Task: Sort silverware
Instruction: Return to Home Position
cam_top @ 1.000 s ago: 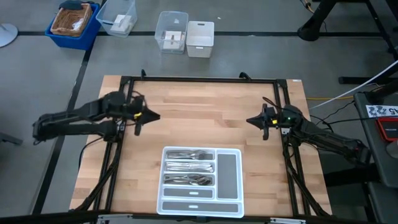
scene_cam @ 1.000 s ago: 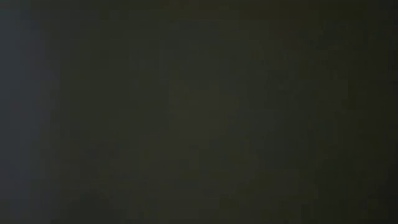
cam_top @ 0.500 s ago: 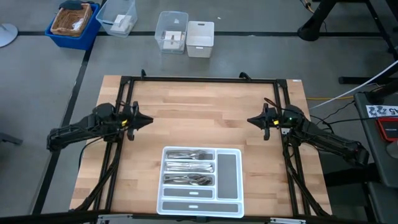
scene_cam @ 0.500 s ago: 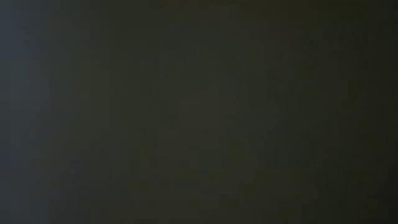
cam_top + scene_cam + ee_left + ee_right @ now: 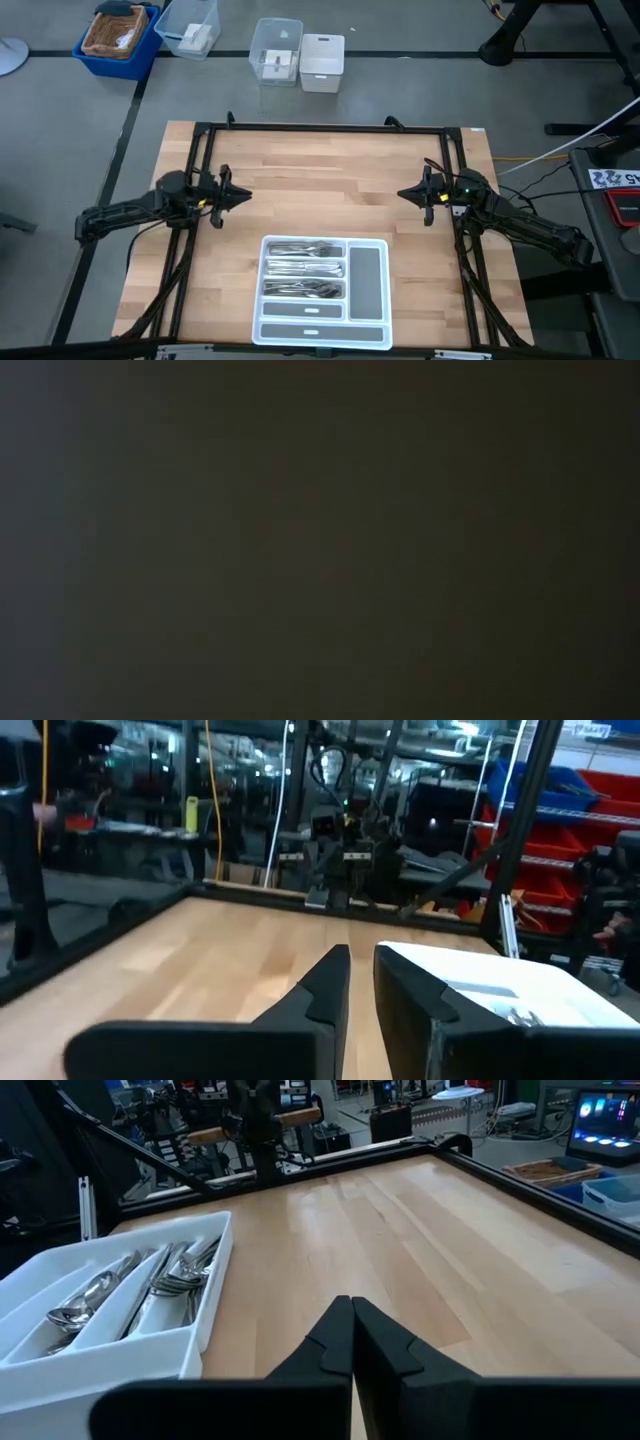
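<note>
The silverware (image 5: 303, 270) lies in three side-by-side compartments of the white tray (image 5: 367, 275), which sits near the table's near edge. The right wrist view shows spoons and forks of the silverware (image 5: 150, 1285) in the tray (image 5: 100, 1370). My left gripper (image 5: 246, 196) hovers by the table's left edge, pointing level toward the right. Its fingers (image 5: 362, 960) stand a narrow gap apart with nothing between them. My right gripper (image 5: 400, 194) waits by the right edge, shut (image 5: 352, 1305) and holding nothing. The low view is dark.
A black frame (image 5: 320, 127) runs around the wooden table. Bare wood (image 5: 320, 190) lies between the two grippers, on the far side of the tray. Beyond the far edge, on the floor, stand a blue bin (image 5: 118, 38) and clear and white containers (image 5: 298, 55).
My left gripper has sunk toward the table and tipped up to point level, its arm folding back toward the left edge. Its finger gap looks unchanged. My right arm has kept still.
</note>
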Tool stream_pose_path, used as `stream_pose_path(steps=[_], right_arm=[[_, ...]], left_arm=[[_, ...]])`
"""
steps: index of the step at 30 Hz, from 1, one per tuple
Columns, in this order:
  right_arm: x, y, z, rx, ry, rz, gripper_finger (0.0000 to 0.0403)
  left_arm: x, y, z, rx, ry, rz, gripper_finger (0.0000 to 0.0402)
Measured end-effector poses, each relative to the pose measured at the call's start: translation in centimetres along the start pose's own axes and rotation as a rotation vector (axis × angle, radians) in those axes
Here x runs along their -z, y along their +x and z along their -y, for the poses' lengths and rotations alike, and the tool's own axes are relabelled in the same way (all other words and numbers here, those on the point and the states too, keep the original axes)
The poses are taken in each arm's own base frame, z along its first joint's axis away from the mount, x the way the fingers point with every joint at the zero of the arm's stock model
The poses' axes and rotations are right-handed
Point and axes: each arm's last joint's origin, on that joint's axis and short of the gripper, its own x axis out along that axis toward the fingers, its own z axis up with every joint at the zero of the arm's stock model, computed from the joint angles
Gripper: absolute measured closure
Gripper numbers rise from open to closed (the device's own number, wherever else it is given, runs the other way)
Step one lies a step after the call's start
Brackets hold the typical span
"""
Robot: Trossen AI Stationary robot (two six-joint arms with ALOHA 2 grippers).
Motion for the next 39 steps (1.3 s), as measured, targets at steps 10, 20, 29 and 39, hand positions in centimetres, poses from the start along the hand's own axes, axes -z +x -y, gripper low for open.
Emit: stream_pose_path(steps=[10,20,29,39], right_arm=[[0.1,0.0,0.2,0.051,-0.071,-0.003,0.0397],[0.3,-0.1,0.8,0.271,-0.153,-0.025,0.0397],[0.2,-0.2,1.0,0.357,-0.143,-0.006,0.0397],[0.1,-0.2,1.0,0.357,-0.141,-0.002,0.0397]], left_arm=[[0.3,0.1,-0.1,-0.012,0.068,-0.005,0.0361],[0.3,0.1,-0.2,-0.047,-0.019,-0.002,0.0361],[0.4,0.1,-0.2,-0.047,-0.023,-0.006,0.0361],[0.4,0.1,-0.2,-0.048,-0.029,-0.009,0.0361]])
